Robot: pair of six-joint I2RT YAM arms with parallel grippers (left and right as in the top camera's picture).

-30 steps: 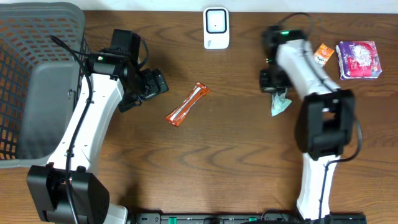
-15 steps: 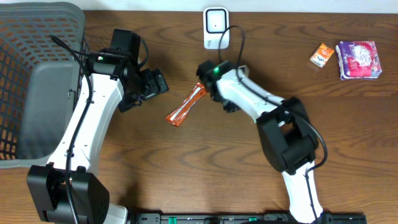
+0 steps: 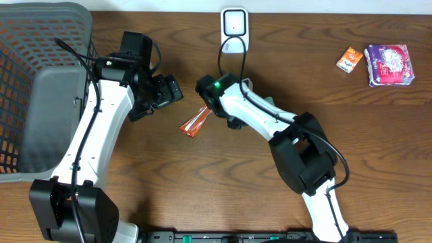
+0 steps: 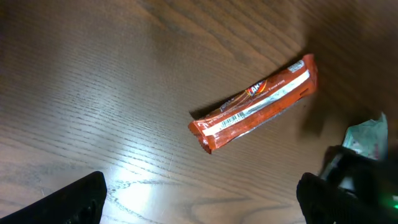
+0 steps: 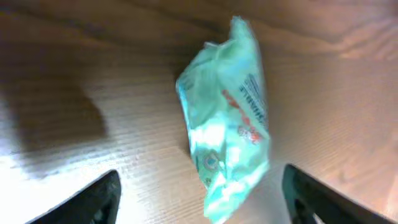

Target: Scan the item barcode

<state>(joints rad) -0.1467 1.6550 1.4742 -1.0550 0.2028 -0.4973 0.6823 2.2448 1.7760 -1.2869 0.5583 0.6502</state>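
A pale green packet [image 5: 227, 118] lies on the wood between the spread fingers of my right gripper [image 5: 202, 199], touching neither finger [image 5: 93, 199]. That gripper [image 3: 233, 120] is open and hangs at the table's centre, next to the upper end of an orange snack bar [image 3: 201, 115]. From overhead the arm mostly hides the packet. In the left wrist view the bar [image 4: 255, 102] shows its barcode near its lower-left end, and the green packet [image 4: 367, 137] peeks in at the right. My left gripper [image 4: 205, 202] is open and empty, left of the bar [image 3: 169, 91]. The white scanner [image 3: 234, 30] stands at the back centre.
A grey mesh basket [image 3: 27, 40] fills the left edge. A small orange packet [image 3: 350, 59] and a purple packet [image 3: 388, 65] lie at the back right. The right arm stretches diagonally across the table's middle.
The right arm swung from the right side to the centre with the green packet, then its jaws opened and let the packet go. The left arm has not moved.
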